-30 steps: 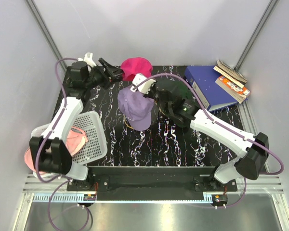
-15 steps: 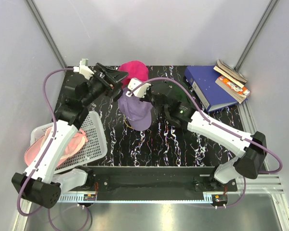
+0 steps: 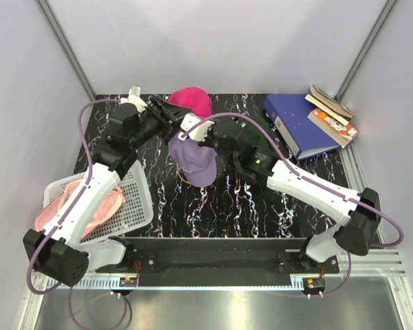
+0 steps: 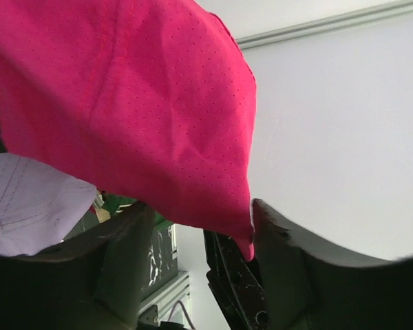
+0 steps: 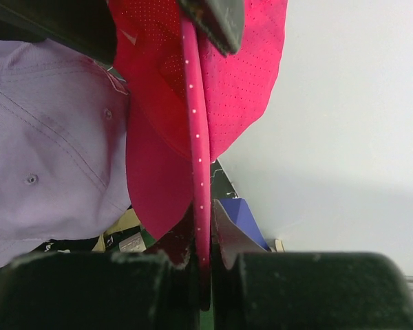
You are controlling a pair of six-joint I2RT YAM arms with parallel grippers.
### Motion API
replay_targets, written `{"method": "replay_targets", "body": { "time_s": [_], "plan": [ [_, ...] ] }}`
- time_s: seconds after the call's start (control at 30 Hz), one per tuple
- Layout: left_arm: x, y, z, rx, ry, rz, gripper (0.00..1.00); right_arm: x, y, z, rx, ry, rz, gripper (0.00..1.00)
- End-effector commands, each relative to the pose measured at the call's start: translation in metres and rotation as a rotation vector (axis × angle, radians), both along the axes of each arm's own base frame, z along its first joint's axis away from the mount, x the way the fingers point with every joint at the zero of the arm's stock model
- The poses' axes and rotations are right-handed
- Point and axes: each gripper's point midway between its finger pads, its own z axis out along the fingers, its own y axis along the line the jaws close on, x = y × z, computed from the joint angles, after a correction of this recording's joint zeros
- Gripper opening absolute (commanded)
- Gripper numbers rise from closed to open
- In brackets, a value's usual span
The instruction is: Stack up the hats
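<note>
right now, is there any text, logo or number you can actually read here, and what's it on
No word or number is legible in any view.
orange-covered booklet: print on the cover, too small to read.
blue binder: nothing legible on it.
magenta hat: a small white mark near its top edge in the right wrist view, no letters.
</note>
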Motion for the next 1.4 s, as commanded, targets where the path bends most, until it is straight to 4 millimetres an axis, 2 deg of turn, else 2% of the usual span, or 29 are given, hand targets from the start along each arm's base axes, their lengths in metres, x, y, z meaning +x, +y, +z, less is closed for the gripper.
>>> {"method": "replay_targets", "body": {
  "time_s": [0.0, 0.03, 0.1, 0.13, 0.2, 0.23, 0.27, 0.3, 0.33, 0.37, 0.4, 0.43, 0.47, 0.6, 0.7, 0.8, 0.97, 1.07, 1.2, 1.27, 1.3, 1.37],
  "plan": [
    [0.002, -0.007, 0.029, -0.059, -0.08, -0.001, 0.5, -0.003, 0.008, -0.003, -0.001, 0.001, 0.006, 0.08],
    [0.002, -0.008, 0.027, -0.063, -0.073, -0.005, 0.37, -0.003, 0.008, -0.004, -0.002, 0.001, 0.006, 0.08],
    [0.003, -0.009, 0.02, -0.074, -0.054, -0.002, 0.23, -0.004, 0.007, -0.005, -0.004, 0.002, 0.004, 0.1],
    [0.002, -0.009, 0.02, -0.081, -0.054, -0.005, 0.13, -0.004, 0.006, -0.006, -0.006, 0.003, 0.003, 0.15],
    [0.002, -0.01, 0.014, -0.092, -0.038, -0.006, 0.03, -0.005, 0.004, -0.006, -0.006, 0.004, -0.004, 0.24],
    [0.002, -0.01, 0.012, -0.092, -0.035, -0.005, 0.0, -0.005, 0.002, -0.006, -0.006, 0.002, -0.011, 0.3],
    [0.002, -0.01, 0.013, -0.098, -0.04, -0.008, 0.0, -0.006, -0.001, -0.004, 0.001, 0.0, -0.015, 0.47],
    [0.002, -0.011, 0.011, -0.099, -0.036, -0.012, 0.0, -0.007, -0.003, -0.006, -0.001, 0.002, -0.02, 0.58],
    [0.001, -0.012, 0.011, -0.098, -0.036, -0.022, 0.0, -0.007, -0.006, -0.006, 0.001, 0.0, -0.032, 0.64],
    [0.001, -0.013, 0.01, -0.098, -0.034, -0.026, 0.0, -0.009, -0.009, -0.002, 0.01, -0.004, -0.036, 0.77],
    [0.0, -0.013, 0.01, -0.095, -0.037, -0.034, 0.0, -0.009, -0.012, -0.004, 0.012, -0.001, -0.046, 0.82],
    [0.0, -0.013, 0.009, -0.088, -0.042, -0.036, 0.0, -0.012, -0.015, 0.003, 0.028, -0.01, -0.048, 0.93],
    [0.0, -0.012, 0.008, -0.086, -0.043, -0.037, 0.0, -0.014, -0.018, 0.004, 0.04, -0.008, -0.052, 0.99],
    [0.0, -0.008, 0.01, -0.086, -0.063, -0.043, 0.0, -0.022, -0.024, 0.014, 0.101, -0.006, -0.036, 1.0],
    [0.001, -0.003, 0.012, -0.087, -0.073, -0.058, 0.0, -0.033, -0.028, 0.029, 0.187, -0.003, -0.009, 1.0],
    [-0.002, 0.004, 0.014, -0.07, -0.097, -0.089, 0.0, -0.045, -0.038, 0.056, 0.31, -0.012, 0.008, 1.0],
    [-0.011, 0.014, 0.012, -0.042, -0.114, -0.228, 0.0, -0.041, -0.043, 0.077, 0.442, 0.002, -0.02, 1.0],
    [-0.014, 0.018, 0.007, 0.007, -0.121, -0.294, 0.0, -0.037, -0.035, 0.076, 0.494, 0.04, -0.015, 1.0],
    [-0.014, 0.023, 0.015, 0.053, -0.137, -0.312, 0.0, -0.035, -0.018, 0.057, 0.52, 0.133, 0.024, 1.0],
    [-0.012, 0.029, 0.018, 0.032, -0.132, -0.291, 0.0, -0.046, -0.005, 0.049, 0.578, 0.215, 0.1, 1.0],
    [-0.011, 0.03, 0.02, 0.004, -0.121, -0.283, 0.0, -0.055, -0.005, 0.055, 0.606, 0.22, 0.141, 1.0],
    [-0.01, 0.032, 0.022, -0.03, -0.106, -0.269, 0.0, -0.07, 0.006, 0.045, 0.62, 0.249, 0.252, 1.0]
  ]
}}
